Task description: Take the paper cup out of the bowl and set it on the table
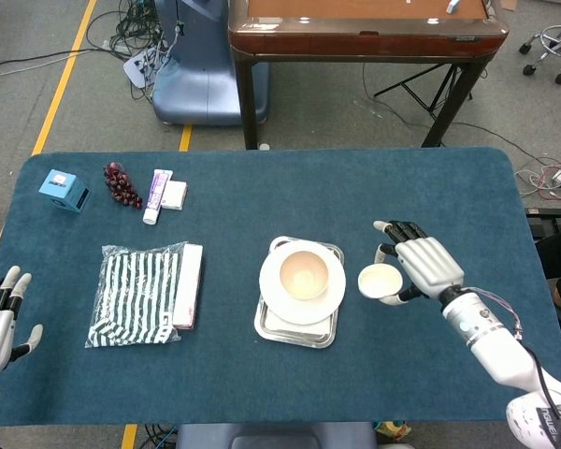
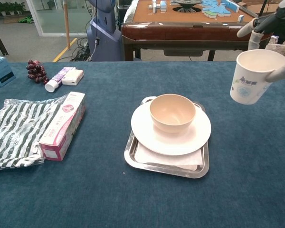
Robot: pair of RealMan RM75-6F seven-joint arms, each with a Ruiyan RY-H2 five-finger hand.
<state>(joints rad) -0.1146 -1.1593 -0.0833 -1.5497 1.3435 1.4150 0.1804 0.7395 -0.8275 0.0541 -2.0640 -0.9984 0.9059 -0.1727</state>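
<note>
One paper cup [image 2: 252, 76] hangs upright in the air to the right of the bowl [image 2: 172, 112], clear of it and above the blue table [image 2: 109, 199], pinched at its rim between the thumb and fingers of the right hand [image 1: 421, 267]. The bowl sits on a white plate [image 2: 199, 135] that rests on a metal tray [image 2: 133, 159], and well to the left of the bowl lie a striped bag [image 1: 136, 295] and a pink box [image 2: 61, 126]. Far left of the bowl, at the table's near corner, the left hand [image 1: 0, 323] holds nothing, its fingers spread apart.
</note>
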